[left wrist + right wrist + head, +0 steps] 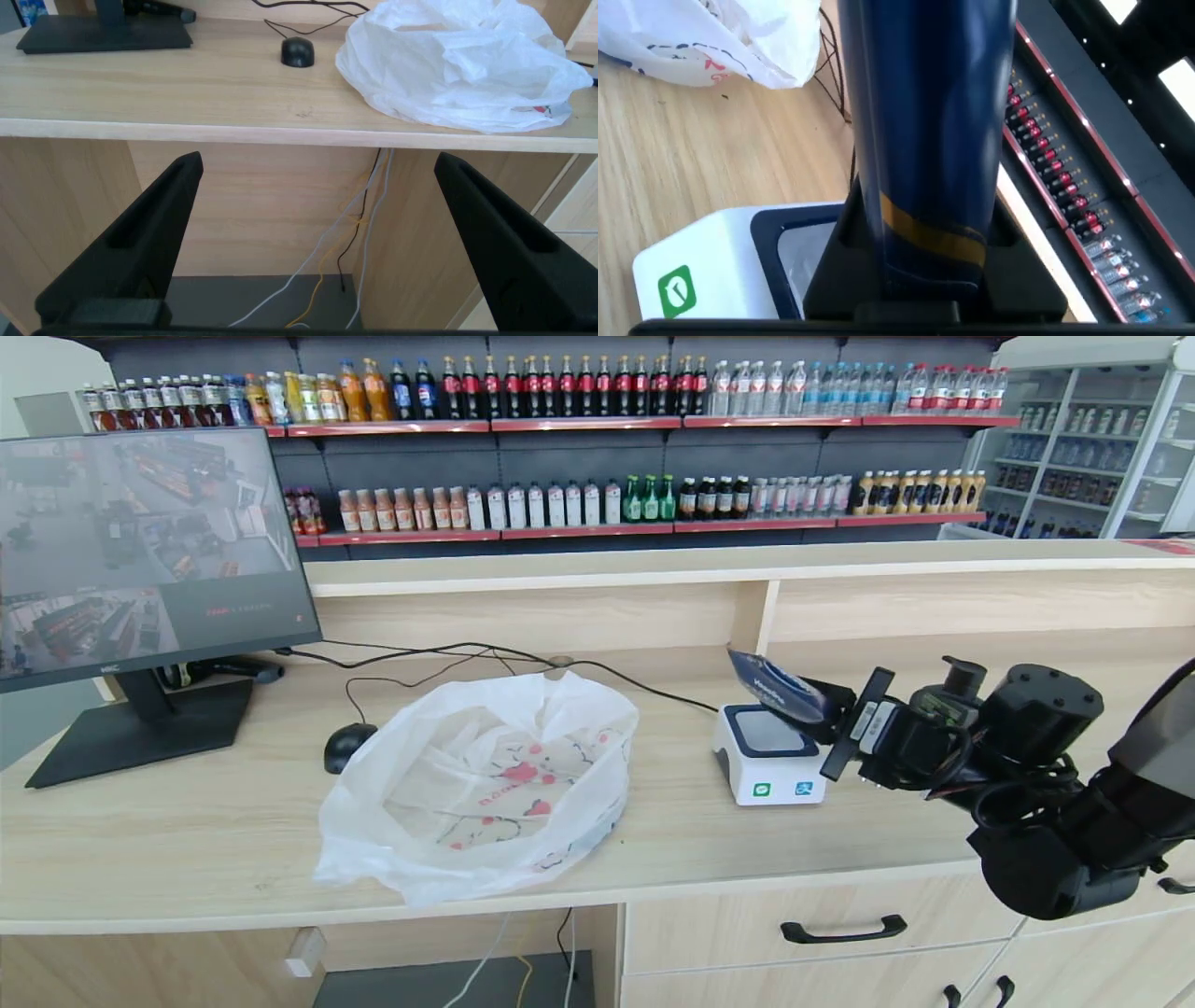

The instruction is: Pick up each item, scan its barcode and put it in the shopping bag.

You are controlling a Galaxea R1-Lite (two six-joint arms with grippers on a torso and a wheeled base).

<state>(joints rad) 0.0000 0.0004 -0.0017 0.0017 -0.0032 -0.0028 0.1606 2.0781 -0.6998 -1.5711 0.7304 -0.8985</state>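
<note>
Jaws of your right gripper point(829, 711) pinch the pouch point(780, 689), tilted just above the scanner point(767, 761); the bag point(485, 784) lies to its left. Left gripper point(318, 168) gapes.

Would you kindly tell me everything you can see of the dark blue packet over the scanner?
The dark blue glossy packet looks like flexible plastic, with a gold band near its gripped end and pale print. The right tool clamps it, tilted above the glass window of the white box-shaped scanner; contact cannot be told.
</note>
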